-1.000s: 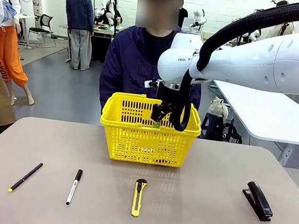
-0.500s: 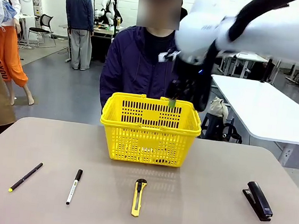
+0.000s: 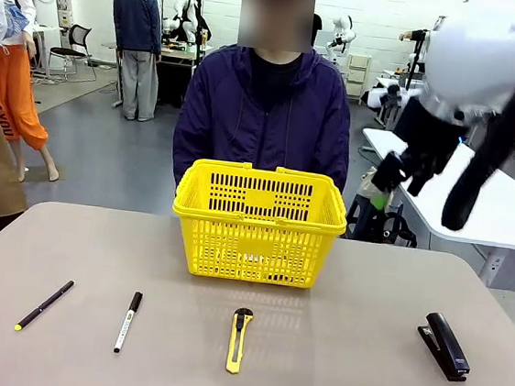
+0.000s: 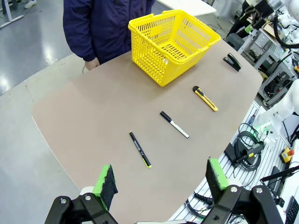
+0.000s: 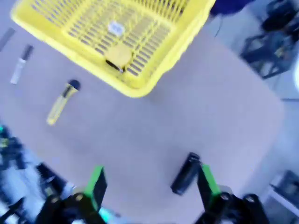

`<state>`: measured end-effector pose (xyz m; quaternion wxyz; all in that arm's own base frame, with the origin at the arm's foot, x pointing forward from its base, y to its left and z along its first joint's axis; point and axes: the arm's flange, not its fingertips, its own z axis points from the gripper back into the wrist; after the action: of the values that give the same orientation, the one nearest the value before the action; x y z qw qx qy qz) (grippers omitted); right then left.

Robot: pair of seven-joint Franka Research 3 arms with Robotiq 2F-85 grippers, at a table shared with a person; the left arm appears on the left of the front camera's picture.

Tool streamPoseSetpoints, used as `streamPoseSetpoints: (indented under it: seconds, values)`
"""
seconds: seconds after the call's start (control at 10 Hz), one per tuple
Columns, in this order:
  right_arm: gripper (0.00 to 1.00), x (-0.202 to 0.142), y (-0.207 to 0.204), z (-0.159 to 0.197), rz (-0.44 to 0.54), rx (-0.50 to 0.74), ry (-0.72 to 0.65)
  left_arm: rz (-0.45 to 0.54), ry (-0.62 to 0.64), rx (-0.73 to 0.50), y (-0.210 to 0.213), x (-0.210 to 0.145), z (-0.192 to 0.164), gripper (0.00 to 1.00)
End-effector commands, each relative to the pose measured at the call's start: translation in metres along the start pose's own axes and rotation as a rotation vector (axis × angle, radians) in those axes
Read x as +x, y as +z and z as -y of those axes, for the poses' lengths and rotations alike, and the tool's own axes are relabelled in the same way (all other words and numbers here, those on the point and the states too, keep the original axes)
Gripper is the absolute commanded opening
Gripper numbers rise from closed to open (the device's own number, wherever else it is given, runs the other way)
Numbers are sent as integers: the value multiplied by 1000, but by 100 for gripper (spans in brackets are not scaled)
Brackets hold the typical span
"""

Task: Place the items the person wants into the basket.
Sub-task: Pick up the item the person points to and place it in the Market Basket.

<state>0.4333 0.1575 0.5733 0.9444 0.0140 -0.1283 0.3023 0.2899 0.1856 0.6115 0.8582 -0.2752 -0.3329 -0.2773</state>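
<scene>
The yellow basket (image 3: 257, 239) stands at the table's middle in front of the person (image 3: 265, 120). A yellow tape measure (image 5: 117, 56) lies inside the basket (image 5: 135, 86). The black pen (image 3: 44, 305) and the white marker (image 3: 128, 321) lie at the front left. My right gripper (image 3: 383, 190) hangs open and empty, high to the right of the basket. In its own blurred view the right gripper (image 5: 152, 184) is above the stapler's side of the table. My left gripper (image 4: 161, 179) is open and empty, high above the table's left edge, with pen (image 4: 140, 149), marker (image 4: 174, 124) and basket (image 4: 154, 56) beyond it.
A yellow-and-black utility knife (image 3: 238, 339) lies in front of the basket. A black stapler (image 3: 444, 344) lies at the front right. The person's hand (image 4: 92, 64) rests at the far edge of the table (image 4: 93, 107).
My right arm has risen out of the basket and swung up and to the right, its gripper empty. The things on the table have not moved.
</scene>
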Motion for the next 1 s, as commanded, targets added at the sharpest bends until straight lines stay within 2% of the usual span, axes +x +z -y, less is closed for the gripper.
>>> streamPoseSetpoints:
  seconds: [0.0, 0.2, 0.3, 0.4, 0.9]
  values:
    - [100, -21, -26, -5, 48, 31, 22, 13, -17, -11, 2, -1, -1, 100]
    - [100, -22, -38, -2, 20, 42, 18, 13, -17, -11, 2, -1, -1, 100]
    - [100, -10, -44, 1, -10, 52, 11, 13, -17, -11, 2, -1, -1, 100]
    - [100, -25, -37, -3, -1, 10, 6, 13, -17, -11, 2, -1, -1, 100]
    - [100, -25, -37, -3, -1, 10, 6, 13, -17, -11, 2, -1, -1, 100]
